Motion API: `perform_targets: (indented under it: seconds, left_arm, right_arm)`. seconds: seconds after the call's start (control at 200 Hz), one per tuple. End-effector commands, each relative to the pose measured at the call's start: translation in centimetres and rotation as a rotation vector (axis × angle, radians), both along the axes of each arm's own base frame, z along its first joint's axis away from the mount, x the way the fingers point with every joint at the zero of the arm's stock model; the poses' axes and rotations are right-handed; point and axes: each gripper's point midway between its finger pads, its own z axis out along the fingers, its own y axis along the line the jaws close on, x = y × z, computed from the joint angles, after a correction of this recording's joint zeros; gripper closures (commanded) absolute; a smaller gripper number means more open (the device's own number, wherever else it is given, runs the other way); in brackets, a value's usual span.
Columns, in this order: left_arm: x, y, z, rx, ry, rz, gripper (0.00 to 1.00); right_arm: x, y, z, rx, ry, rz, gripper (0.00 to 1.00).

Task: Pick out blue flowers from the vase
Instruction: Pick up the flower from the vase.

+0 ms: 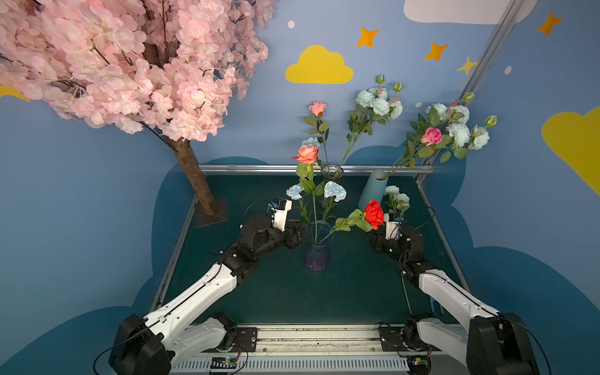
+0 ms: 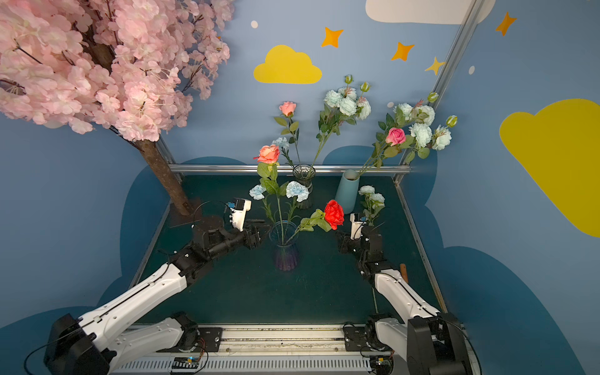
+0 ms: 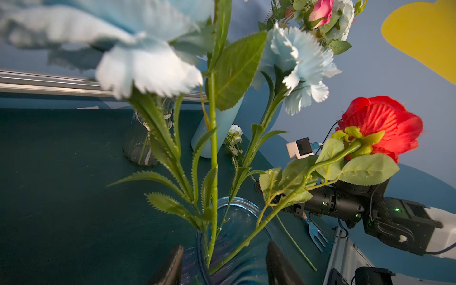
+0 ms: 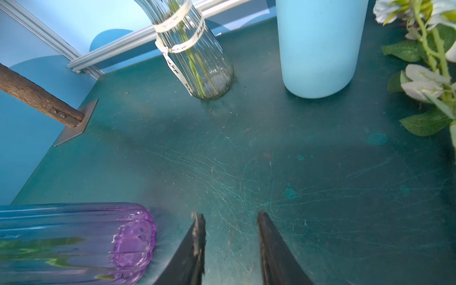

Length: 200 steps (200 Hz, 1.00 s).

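Left hand [image 3: 224, 264] below blue flowers [image 3: 293, 64]

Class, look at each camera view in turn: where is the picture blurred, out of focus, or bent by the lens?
Left wrist view: the nearest blue flower is a soft blur, the red rose sharp. Right wrist view: the purple glass vase is smeared, the scratched table crisp. Both top views: the wide lens leaves the side rail straight, and the pink blossom tree looms large.
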Motion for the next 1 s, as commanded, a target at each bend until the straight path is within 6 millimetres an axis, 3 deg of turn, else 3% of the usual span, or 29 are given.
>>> perform_targets:
  seconds: [0.0,0.13,0.435,0.576,0.786,0.906,0.996]
  left_arm:
    - [0.0,-0.8,0.4,-0.002,0.021,-0.028,0.45]
    - [0.8,-0.9,-0.4,0.029,0.046,-0.007,0.45]
    - [2.2,-1.1,-1.7,0.047,0.051,0.025,0.47]
    - [2.9,-1.4,-2.1,0.046,0.051,0.029,0.53]
    - [3.2,-1.6,-1.8,0.018,0.031,0.021,0.59]
    - [2.3,-0.9,-1.2,0.004,-0.009,0.020,0.54]
    - [1.0,0.3,-0.1,-0.029,-0.079,0.038,0.48]
  right_arm:
    - [-0.5,0.1,2.3,0.038,-0.104,-0.009,0.66]
    - [-2.1,0.5,4.2,0.059,-0.164,0.013,0.68]
    - [-10.3,2.3,13.4,0.039,-0.417,0.112,0.70]
    - [-12.1,3.5,15.5,-0.036,-0.403,0.179,0.72]
    - [-14.1,9.4,18.4,-0.129,-0.396,0.393,0.72]
    - [-15.0,13.4,19.6,-0.191,-0.432,0.482,0.71]
    - [-14.5,16.0,19.5,-0.241,-0.394,0.515,0.73]
